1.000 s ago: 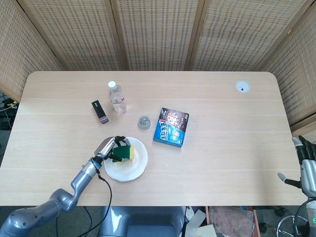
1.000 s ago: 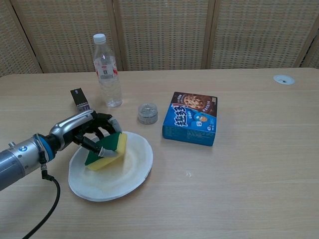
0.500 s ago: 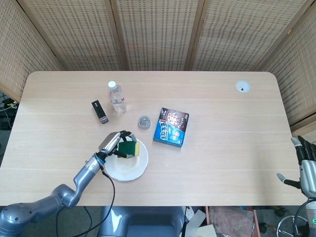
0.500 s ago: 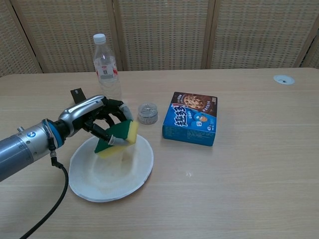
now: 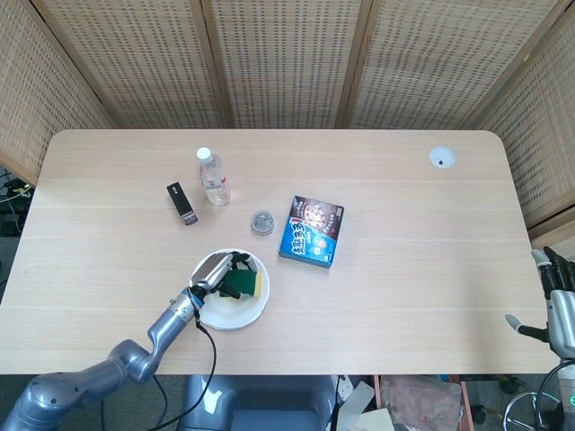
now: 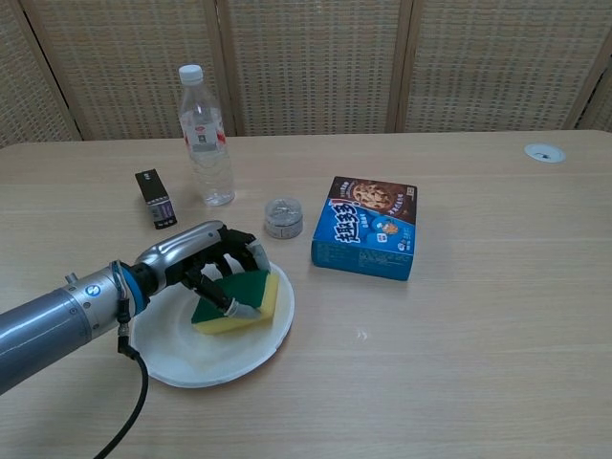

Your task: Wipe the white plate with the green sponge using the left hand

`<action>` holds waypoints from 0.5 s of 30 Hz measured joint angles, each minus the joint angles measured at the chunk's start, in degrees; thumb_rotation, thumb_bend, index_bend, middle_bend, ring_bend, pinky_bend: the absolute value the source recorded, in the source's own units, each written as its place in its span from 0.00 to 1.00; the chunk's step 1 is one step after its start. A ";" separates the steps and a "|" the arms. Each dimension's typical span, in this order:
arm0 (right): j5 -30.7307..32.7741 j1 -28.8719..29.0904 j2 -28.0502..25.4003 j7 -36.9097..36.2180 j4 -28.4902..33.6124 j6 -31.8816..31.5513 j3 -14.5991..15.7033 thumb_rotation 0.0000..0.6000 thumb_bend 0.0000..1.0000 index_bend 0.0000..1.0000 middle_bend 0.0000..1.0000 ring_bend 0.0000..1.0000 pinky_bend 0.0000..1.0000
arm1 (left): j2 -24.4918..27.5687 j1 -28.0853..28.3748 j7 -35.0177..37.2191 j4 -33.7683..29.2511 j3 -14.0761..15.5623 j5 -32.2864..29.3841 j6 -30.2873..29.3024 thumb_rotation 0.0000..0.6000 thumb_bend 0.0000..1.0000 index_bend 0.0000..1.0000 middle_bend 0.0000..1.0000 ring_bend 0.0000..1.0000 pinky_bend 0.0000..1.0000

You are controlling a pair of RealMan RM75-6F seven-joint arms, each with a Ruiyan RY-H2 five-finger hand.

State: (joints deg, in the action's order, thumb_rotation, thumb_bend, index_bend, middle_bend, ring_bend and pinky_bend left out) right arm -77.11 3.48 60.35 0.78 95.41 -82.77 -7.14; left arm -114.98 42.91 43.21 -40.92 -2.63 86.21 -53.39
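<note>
Your left hand (image 6: pixel 206 263) grasps the green sponge (image 6: pixel 234 298), fingers curled over its top, pressing it flat on the white plate (image 6: pixel 206 359) toward the plate's 2 o'clock edge. From the plate, the black box (image 6: pixel 155 199) sits at 11 o'clock, the water bottle (image 6: pixel 206 137) at 12, the small tin (image 6: pixel 283 218) at 1, the blue box (image 6: pixel 371 239) at 2. Your right hand (image 5: pixel 559 303) hangs off the table's 4 o'clock corner, fingers released and empty.

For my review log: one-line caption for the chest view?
Left hand presses green sponge onto white plate.
</note>
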 measured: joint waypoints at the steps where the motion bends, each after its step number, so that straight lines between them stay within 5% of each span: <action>1: -0.03 0.00 -0.03 -0.03 0.03 -0.01 0.01 1.00 0.00 0.00 0.00 0.00 0.00 | 0.05 0.00 0.04 0.00 0.04 0.07 -0.03 1.00 0.04 0.53 0.46 0.33 0.44; 15: -0.50 -0.17 -0.33 -0.36 0.42 -0.33 0.13 1.00 0.00 0.00 0.00 0.00 0.00 | 8.84 0.64 -2.47 -7.91 -1.04 1.91 -4.66 1.00 0.05 0.53 0.46 0.33 0.44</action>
State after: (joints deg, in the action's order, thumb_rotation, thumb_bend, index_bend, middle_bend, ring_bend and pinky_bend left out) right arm -77.62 3.31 60.02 0.42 95.83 -83.10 -7.02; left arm -106.14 43.55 40.73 -48.83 -3.67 88.12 -58.05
